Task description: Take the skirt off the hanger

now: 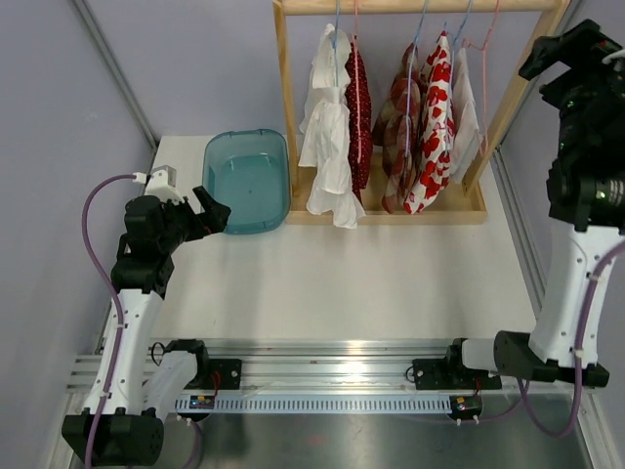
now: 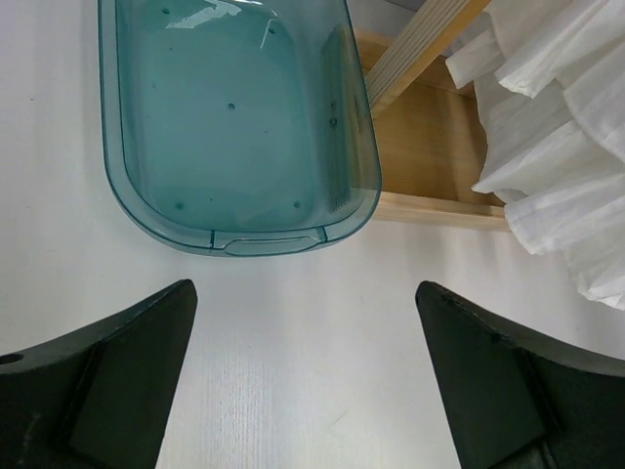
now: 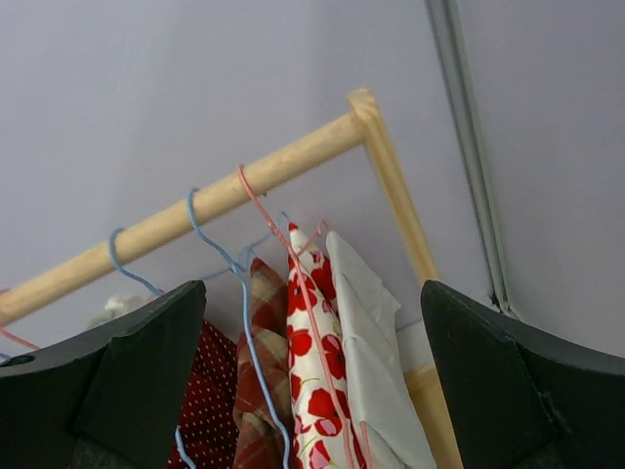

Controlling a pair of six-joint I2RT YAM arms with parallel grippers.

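Note:
Several garments hang on wire hangers from a wooden rack (image 1: 293, 107) at the back of the table. From left they are a white ruffled skirt (image 1: 327, 137), a red dotted one (image 1: 358, 107), a plaid one (image 1: 398, 127), a white one with red poppies (image 1: 435, 127) and a plain white one (image 1: 467, 112). My right gripper (image 1: 566, 54) is open and empty, raised high beside the rack's right post. In its wrist view the gripper (image 3: 312, 293) faces the plain white garment (image 3: 317, 391) on a pink hanger (image 3: 278, 244), apart from it. My left gripper (image 1: 200, 217) is open and empty, over the table.
A teal plastic tub (image 1: 246, 181) stands left of the rack; its near rim (image 2: 264, 239) lies just ahead of my left gripper (image 2: 305, 293). The rack's wooden base (image 2: 430, 156) and the white ruffled skirt (image 2: 566, 147) show to the right. The rack's rod (image 3: 195, 210) spans the right wrist view.

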